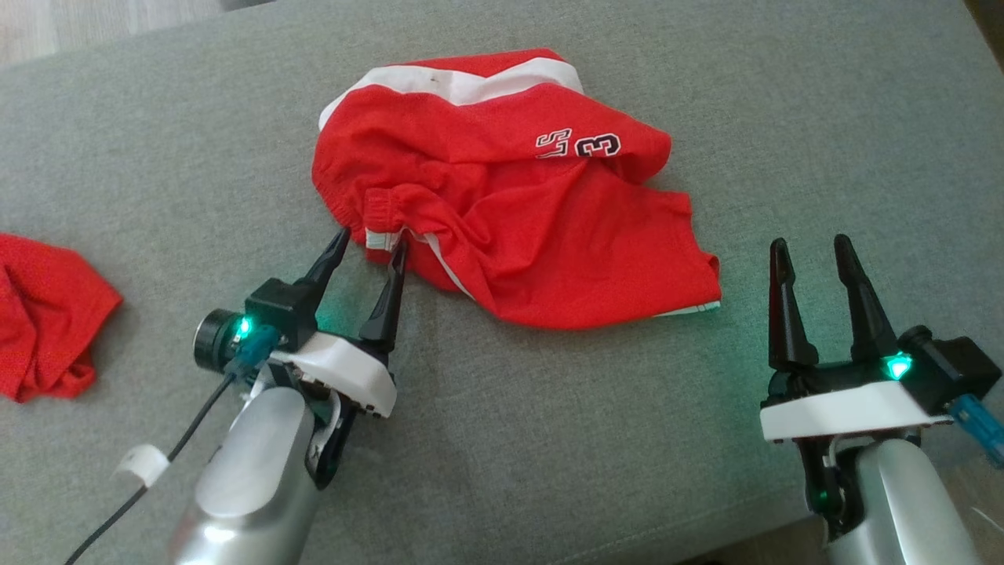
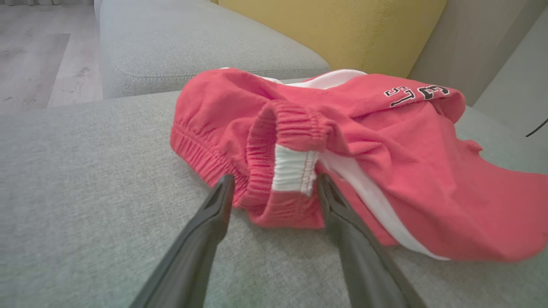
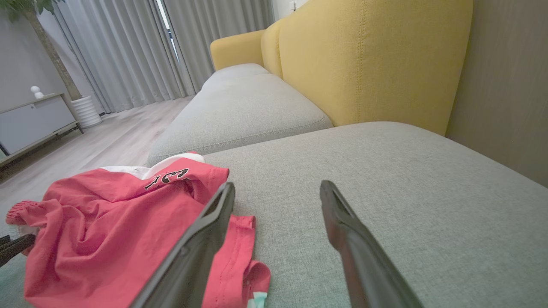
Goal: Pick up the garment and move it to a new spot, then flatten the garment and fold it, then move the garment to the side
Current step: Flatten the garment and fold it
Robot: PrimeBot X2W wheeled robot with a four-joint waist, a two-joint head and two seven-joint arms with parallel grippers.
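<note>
My left claw (image 1: 373,238) — jaws apart, straddling the bunched waistband (image 2: 295,171) of the red shorts (image 1: 510,212), not clamped. My right claw (image 1: 810,241) — also spread, over bare cushion (image 1: 549,439) just beside the shorts. The shorts lie crumpled mid-cushion, nearer the far edge. Another red cloth (image 1: 43,314) lies at the left edge.
</note>
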